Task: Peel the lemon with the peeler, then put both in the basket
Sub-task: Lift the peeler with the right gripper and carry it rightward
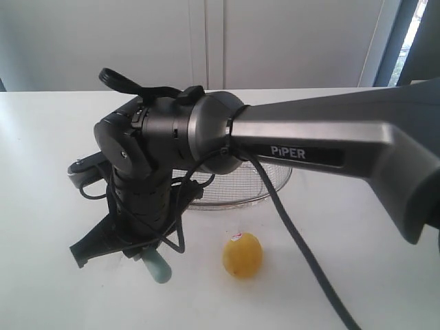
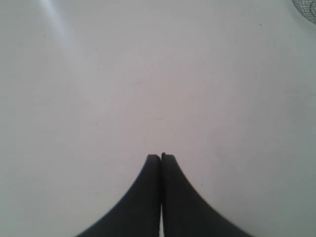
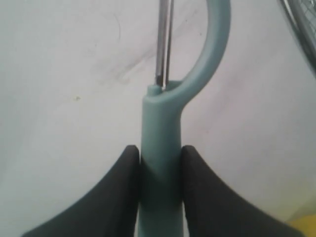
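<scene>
The teal-green peeler (image 3: pixel 161 123) is held up above the white table, its metal blade (image 3: pixel 164 39) pointing away from the camera. My right gripper (image 3: pixel 160 148) is shut on its handle, one black finger pressed against each side. In the exterior view the right arm reaches across to the left and points down over the peeler's handle end (image 1: pixel 158 268). The yellow lemon (image 1: pixel 242 255), with a small red sticker on top, sits alone on the table to the right of the peeler. The wire basket (image 1: pixel 275 185) stands behind, partly hidden by the arm. My left gripper (image 2: pixel 161 156) is shut and empty over bare table.
A black cable (image 1: pixel 302 247) hangs from the right arm and trails over the table just right of the lemon. A corner of the basket's mesh (image 2: pixel 306 10) shows in the left wrist view. The white table (image 1: pixel 55 137) stretches away on the left.
</scene>
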Controlling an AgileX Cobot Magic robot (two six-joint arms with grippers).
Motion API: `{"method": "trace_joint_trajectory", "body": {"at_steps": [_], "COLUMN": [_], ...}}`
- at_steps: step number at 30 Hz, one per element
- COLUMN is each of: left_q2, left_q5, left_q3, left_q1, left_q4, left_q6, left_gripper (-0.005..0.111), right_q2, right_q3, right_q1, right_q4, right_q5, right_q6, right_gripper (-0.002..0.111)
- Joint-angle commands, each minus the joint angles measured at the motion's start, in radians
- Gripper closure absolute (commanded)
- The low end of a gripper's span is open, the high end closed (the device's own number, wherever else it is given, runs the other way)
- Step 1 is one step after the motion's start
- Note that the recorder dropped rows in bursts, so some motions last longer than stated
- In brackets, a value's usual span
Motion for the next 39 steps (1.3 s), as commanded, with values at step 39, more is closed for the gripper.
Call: {"method": "trace_joint_trajectory", "body": {"at_steps": [39], "left_q2": [-0.003], "left_q5": [0.002], "left_q3": [0.009], "left_q1": [0.003], "left_q4": [-0.003], "left_q6": [0.000], "left_gripper": [0.107], "right_q2": [-0.174], "right_q3": [-0.001], "right_q1": [-0.096], "right_q4": [0.030], "right_q5": [0.096], "right_q6": [-0.045], "right_gripper": [0.108]}}
